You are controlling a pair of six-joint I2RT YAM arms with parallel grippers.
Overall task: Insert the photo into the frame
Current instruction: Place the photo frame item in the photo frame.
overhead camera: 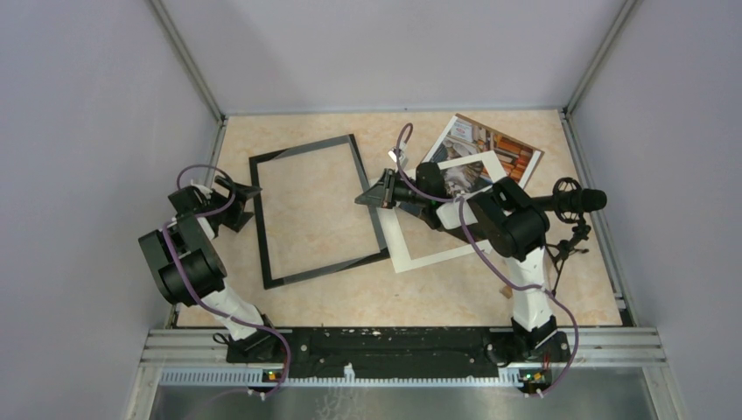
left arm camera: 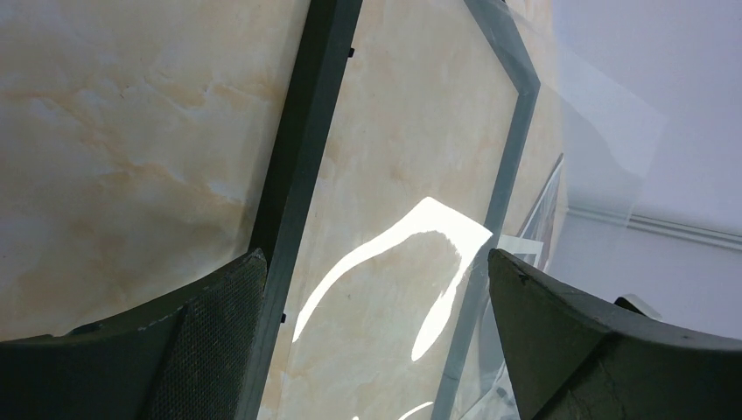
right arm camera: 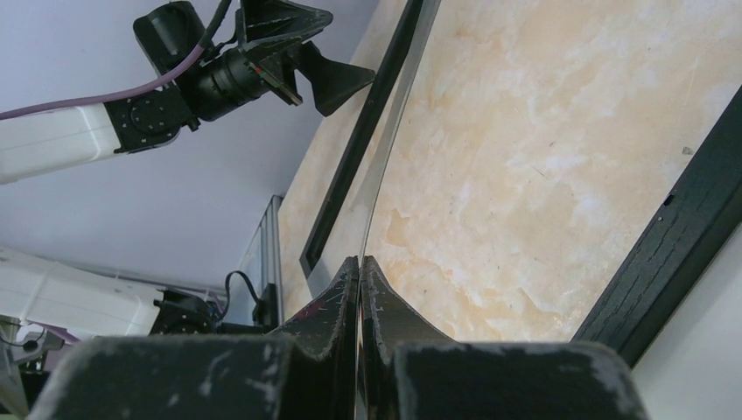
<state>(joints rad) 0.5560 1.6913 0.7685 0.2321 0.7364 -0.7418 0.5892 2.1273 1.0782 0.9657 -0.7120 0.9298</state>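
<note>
The frame (overhead camera: 259, 223), a thin black rectangle, lies flat on the marbled table left of centre. The photo (overhead camera: 499, 149), a colourful print, lies at the back right, partly under a white mat (overhead camera: 420, 258). My right gripper (overhead camera: 360, 199) is at the frame's right border, shut on the edge of a clear sheet (right arm camera: 385, 166) that shows as a thin line between its fingers (right arm camera: 337, 297). The sheet tilts up over the frame (left arm camera: 302, 166) and glints with reflections (left arm camera: 604, 114). My left gripper (overhead camera: 248, 203) hovers open at the frame's left border, nothing between its jaws (left arm camera: 376, 297).
A black microphone (overhead camera: 577, 199) on a small stand sits at the right edge of the table. Grey walls close in the table at the back and both sides. The frame's right border (right arm camera: 674, 236) overlaps the mat's left side.
</note>
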